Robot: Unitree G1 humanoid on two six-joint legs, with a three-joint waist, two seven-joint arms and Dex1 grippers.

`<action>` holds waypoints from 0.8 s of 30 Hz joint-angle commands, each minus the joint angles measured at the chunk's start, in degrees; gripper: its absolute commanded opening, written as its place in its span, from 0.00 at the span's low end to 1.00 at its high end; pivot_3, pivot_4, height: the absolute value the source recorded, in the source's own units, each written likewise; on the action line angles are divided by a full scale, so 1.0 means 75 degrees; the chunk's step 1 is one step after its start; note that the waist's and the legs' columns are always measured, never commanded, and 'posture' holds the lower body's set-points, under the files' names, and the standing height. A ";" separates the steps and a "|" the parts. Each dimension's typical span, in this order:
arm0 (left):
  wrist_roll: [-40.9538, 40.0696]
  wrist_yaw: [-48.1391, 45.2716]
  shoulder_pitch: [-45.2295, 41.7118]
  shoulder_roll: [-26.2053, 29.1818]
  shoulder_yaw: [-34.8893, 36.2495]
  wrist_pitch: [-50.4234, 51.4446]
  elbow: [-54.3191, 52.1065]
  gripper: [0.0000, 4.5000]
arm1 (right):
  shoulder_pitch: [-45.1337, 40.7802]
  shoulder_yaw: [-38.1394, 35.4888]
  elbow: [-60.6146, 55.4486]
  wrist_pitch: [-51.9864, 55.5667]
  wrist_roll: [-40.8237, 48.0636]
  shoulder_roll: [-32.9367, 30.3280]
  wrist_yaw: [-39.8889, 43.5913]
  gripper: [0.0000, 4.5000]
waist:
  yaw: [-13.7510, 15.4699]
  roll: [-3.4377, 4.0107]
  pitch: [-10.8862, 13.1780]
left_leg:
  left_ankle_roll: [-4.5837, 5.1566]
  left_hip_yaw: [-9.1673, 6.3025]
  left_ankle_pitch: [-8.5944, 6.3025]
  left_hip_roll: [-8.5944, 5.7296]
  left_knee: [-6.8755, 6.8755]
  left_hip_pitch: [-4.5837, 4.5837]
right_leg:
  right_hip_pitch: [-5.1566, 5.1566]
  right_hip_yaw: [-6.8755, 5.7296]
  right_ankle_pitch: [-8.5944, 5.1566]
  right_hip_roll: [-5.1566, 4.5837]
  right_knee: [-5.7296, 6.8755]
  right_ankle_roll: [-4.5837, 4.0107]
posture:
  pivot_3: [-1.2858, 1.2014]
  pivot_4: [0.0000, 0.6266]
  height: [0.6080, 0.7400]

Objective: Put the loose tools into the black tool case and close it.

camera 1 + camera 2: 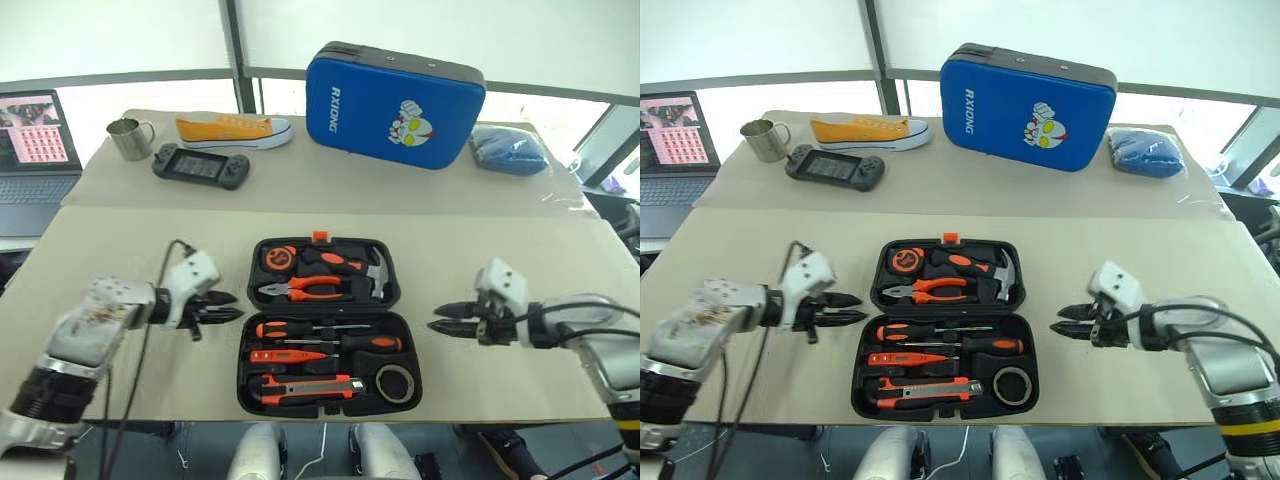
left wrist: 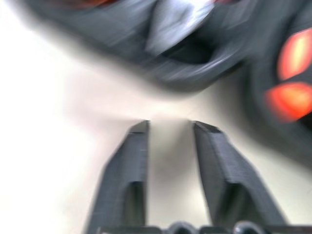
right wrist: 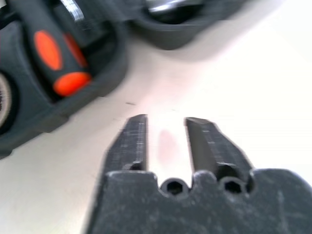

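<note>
Table: a beige surface (image 1: 140,340) in front of bright windows; the open black tool case (image 1: 328,322) lies in the middle of its near part.
Black tool case: lid flat open, the orange latch on its far edge.
Far half of the case: tape measure (image 1: 278,258), pliers (image 1: 300,290) and hammer (image 1: 352,268) in their slots.
Near half of the case: two black-and-orange-handled screwdrivers (image 1: 330,333), slim orange screwdriver (image 1: 290,355), utility knife (image 1: 305,386) and tape roll (image 1: 396,382), all inside.
Left gripper (image 1: 226,306): just beside the left side of the case, over the table, fingers apart with a small gap, holding nothing.
Right gripper (image 1: 446,318): near the right side of the case, fingers apart, empty.
Behind the case: blue case (image 1: 393,105), yellow shoe (image 1: 234,129), game controller (image 1: 201,164), metal cup (image 1: 129,138), blue cloth (image 1: 510,150).
Far left of the case: laptop (image 1: 35,150).
</note>
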 commanded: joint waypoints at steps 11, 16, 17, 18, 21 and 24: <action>-0.1267 0.0781 -0.1934 -0.1211 0.0220 0.3132 0.0847 1.00 | -0.2341 0.0406 0.1284 0.2523 0.0897 0.1340 -0.0810 1.00 | 0.0112 -0.0002 0.0001 | -0.0004 0.0011 0.0003 -0.0019 0.0012 -0.0032 | -0.0006 -0.0008 0.0000 -0.0008 -0.0002 0.0009 | 0.52 0.24 1.00; -0.1219 0.1101 -0.2180 -0.1536 0.0154 0.3228 0.1163 1.00 | -0.2588 0.0797 0.1599 0.2572 0.0645 0.1489 -0.0971 1.00 | 0.0089 -0.0001 0.0001 | -0.0004 0.0004 0.0003 -0.0018 0.0006 -0.0052 | -0.0026 -0.0008 0.0000 -0.0008 -0.0003 0.0010 | 0.52 0.24 1.00; -0.1247 0.1152 -0.2229 -0.1585 0.0177 0.3270 0.1229 1.00 | -0.2615 0.0824 0.1687 0.2542 0.0591 0.1501 -0.1004 1.00 | 0.0093 -0.0002 0.0001 | -0.0004 0.0006 0.0003 -0.0017 0.0005 -0.0050 | -0.0024 -0.0008 0.0000 -0.0008 -0.0003 0.0009 | 0.52 0.24 1.00; -0.1270 0.1174 -0.2261 -0.1609 0.0186 0.3274 0.1265 0.94 | -0.2641 0.0826 0.1767 0.2529 0.0566 0.1510 -0.1029 1.00 | 0.0095 -0.0002 0.0001 | -0.0005 0.0006 0.0003 -0.0018 0.0005 -0.0051 | -0.0024 -0.0009 0.0000 -0.0009 -0.0003 0.0010 | 0.52 0.24 1.00; -0.1310 0.1166 -0.2262 -0.1599 0.0166 0.3245 0.1244 0.76 | -0.2667 0.0743 0.1846 0.2550 0.0618 0.1452 -0.0960 1.00 | 0.0083 -0.0001 0.0001 | -0.0006 0.0008 0.0004 -0.0020 0.0007 -0.0053 | -0.0024 -0.0010 0.0000 -0.0010 -0.0004 0.0010 | 0.52 0.24 1.00; -0.1360 0.1170 -0.2248 -0.1609 0.0161 0.3243 0.1200 0.51 | -0.2630 0.0723 0.1789 0.2583 0.0678 0.1393 -0.0883 0.84 | 0.0065 -0.0001 0.0001 | -0.0006 0.0005 0.0004 -0.0019 0.0005 -0.0051 | -0.0024 -0.0010 0.0000 -0.0010 -0.0003 0.0009 | 0.52 0.24 1.00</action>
